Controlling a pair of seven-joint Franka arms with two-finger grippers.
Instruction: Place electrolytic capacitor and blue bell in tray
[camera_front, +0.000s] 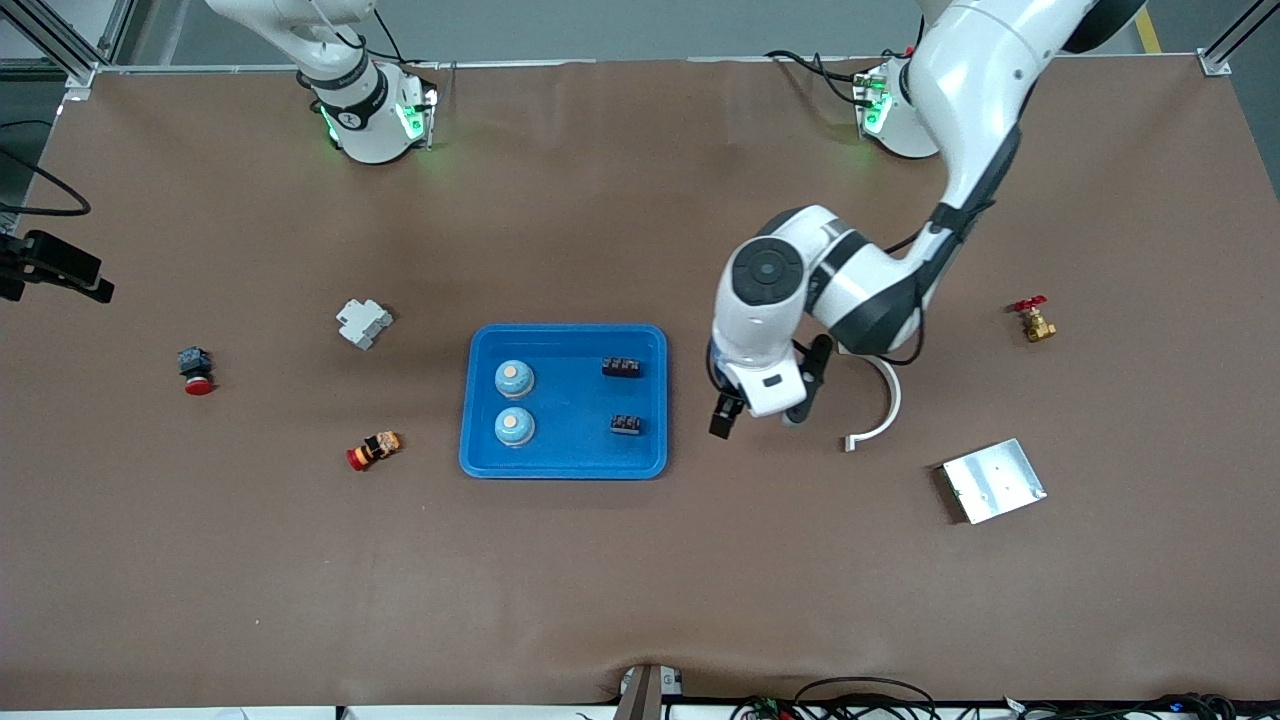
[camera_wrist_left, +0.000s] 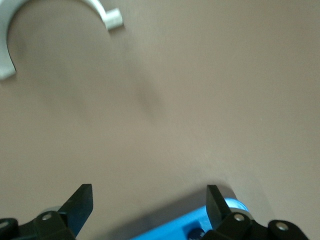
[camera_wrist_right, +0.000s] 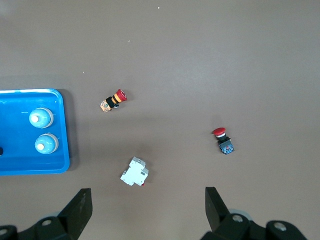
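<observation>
Two blue bells (camera_front: 514, 378) sit in the tray (camera_front: 563, 464); left tool (camera_front: 760, 418) hovers wide beside it, right tool (camera_wrist_right: 147, 210) waits wide.

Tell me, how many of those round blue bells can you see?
2, both in the blue tray at the right arm's end: one bell farther from the front camera, the other nearer. None seems hidden.

Open left tool (camera_wrist_left: 147, 197) beside tray (camera_wrist_left: 172, 225)
</observation>
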